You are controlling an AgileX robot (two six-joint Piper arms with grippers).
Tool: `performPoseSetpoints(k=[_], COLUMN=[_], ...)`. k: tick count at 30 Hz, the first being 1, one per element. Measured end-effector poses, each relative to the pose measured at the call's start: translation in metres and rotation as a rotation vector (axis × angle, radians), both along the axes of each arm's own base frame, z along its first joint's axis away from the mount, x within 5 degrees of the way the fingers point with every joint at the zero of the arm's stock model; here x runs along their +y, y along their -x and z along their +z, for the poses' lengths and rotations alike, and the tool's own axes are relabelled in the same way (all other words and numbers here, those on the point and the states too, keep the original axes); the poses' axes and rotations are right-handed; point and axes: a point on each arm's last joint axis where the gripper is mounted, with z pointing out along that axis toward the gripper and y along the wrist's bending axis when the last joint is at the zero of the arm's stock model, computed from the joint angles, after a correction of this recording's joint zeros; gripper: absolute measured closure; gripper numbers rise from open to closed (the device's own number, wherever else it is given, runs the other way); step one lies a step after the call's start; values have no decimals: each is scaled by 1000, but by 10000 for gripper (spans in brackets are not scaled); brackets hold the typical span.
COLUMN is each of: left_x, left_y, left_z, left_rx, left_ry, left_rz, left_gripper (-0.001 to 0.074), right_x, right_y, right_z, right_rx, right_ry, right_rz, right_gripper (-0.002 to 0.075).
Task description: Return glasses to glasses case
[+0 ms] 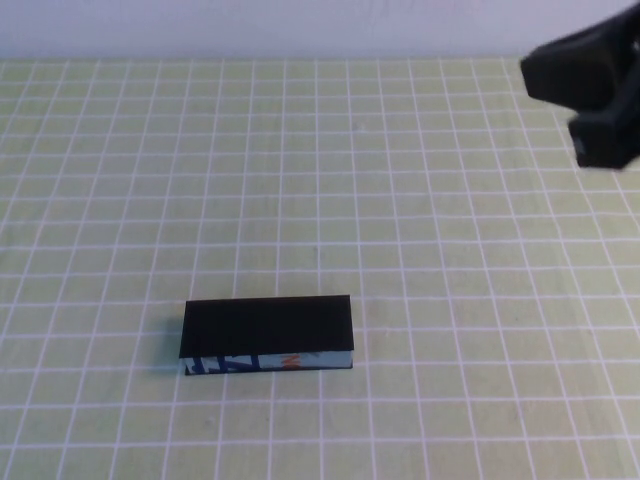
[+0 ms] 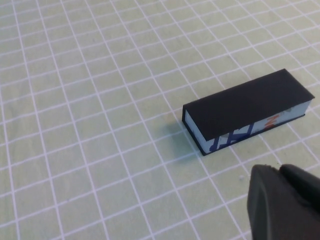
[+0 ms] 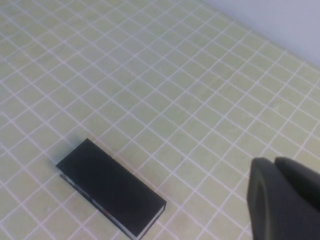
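Note:
The glasses case [image 1: 268, 325] lies closed on the green grid mat, matte black on top, with a pale blue side edge bearing dark blue and orange print. It also shows in the left wrist view [image 2: 250, 107] and the right wrist view [image 3: 107, 187]. The glasses are not in view. My left gripper [image 2: 279, 170] is shut and empty, above the mat a little short of the case; it does not show in the high view. My right gripper [image 1: 585, 100] is raised at the far right, well away from the case, and is shut and empty in its wrist view [image 3: 274, 162].
The green mat with white grid lines [image 1: 400, 200] covers the whole table. A pale wall [image 1: 300, 25] runs along the far edge. Nothing else lies on the mat around the case.

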Motion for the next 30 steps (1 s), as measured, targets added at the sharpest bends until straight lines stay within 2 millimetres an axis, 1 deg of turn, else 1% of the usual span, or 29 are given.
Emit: performPoseSetpoints(k=[4, 9, 12, 15, 19, 24, 30], left_x=[-1, -2, -2, -2, -2, -2, -2], left_y=[-1, -2, -2, -2, -2, -2, -2], left_z=[2, 5, 5, 5, 5, 6, 6], left_rx=[-30, -57, -59, -61, -62, -63, -63], left_ry=[14, 33, 34, 35, 36, 36, 36], left_rz=[-4, -9, -9, -9, -9, -9, -9], left_gripper=[738, 738, 738, 738, 738, 738, 738], right_x=[-24, -53, -67, -79, -92, -101, -102], right_y=[26, 64, 86, 106, 126, 141, 145], right_z=[-34, -88, -109, -126, -152, -180, -191], right_rx=[-49, -56, -100, -170, -209, -194, -176], right_ry=[-52, -109, -166, -226, -267, -273, -284], right_rz=[-80, -151, -155, -152, -150, -148, -145], right_gripper=[743, 743, 743, 743, 743, 743, 743])
